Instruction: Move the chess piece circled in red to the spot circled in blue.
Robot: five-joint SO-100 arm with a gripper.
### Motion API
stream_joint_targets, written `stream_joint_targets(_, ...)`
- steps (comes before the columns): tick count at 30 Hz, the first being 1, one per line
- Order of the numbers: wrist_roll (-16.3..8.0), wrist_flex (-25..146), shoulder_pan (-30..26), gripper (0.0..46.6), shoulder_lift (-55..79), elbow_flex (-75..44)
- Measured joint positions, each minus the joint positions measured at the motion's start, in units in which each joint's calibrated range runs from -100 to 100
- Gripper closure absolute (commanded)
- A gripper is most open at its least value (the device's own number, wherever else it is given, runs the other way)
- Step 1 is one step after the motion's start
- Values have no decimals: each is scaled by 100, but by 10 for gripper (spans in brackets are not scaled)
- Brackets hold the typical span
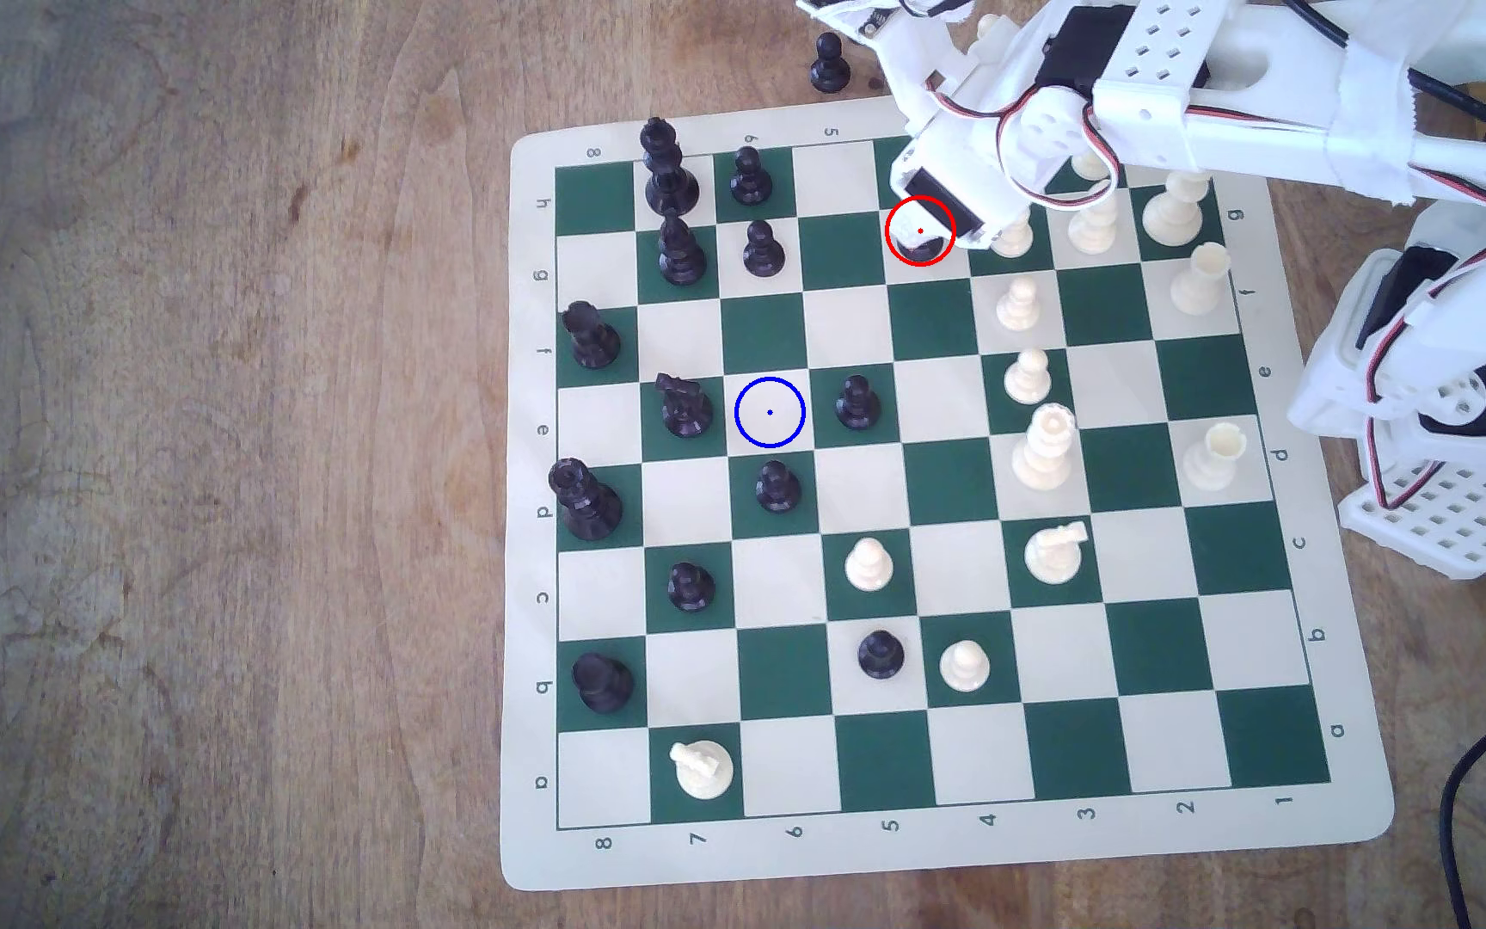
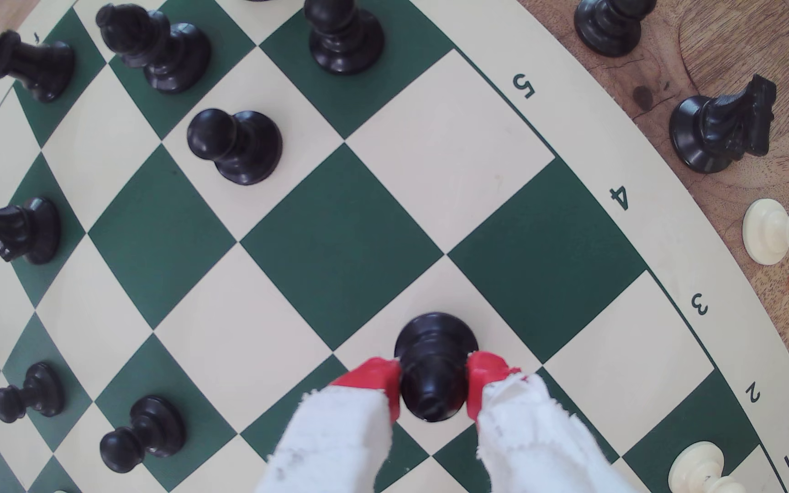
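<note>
The red-tipped, white-wrapped pincer [image 2: 434, 379] is closed on the glossy black bishop-like chess piece with a slim tapered body [image 2: 433, 367], its red pads [image 2: 373, 377] pressing both flanks. The piece stands on a cream square inside the red ring [image 1: 920, 230], toward one o'clock on the green-and-cream vinyl chessboard [image 1: 534, 572]. The blue-ringed cream square [image 1: 770, 412] lies near centre, bare, between a black knight [image 1: 682, 406] and a round-headed black pawn [image 1: 856, 402]. The mat lies on a grainy wooden bench [image 1: 185, 447].

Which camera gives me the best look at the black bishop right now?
The wrist view: the black bishop stands in full sight between the red fingers. In the exterior view the arm covers it, leaving just its base in the red ring.
</note>
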Motion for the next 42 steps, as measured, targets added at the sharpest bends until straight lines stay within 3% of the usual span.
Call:
stream_joint_targets(8,0,0,0,464,0,0)
stream_joint_targets(18,5,295,-44,464,-276,-9)
stream_joint_targets(23,5,892,-44,464,-528,-569)
stream_joint_targets(24,5,948,-44,435,-587,-624)
stream_joint_targets(35,-103,1817,-1106,464,-779,-1428)
stream_joint_targets(42,-171,1785,-1431,464,-377,-1988)
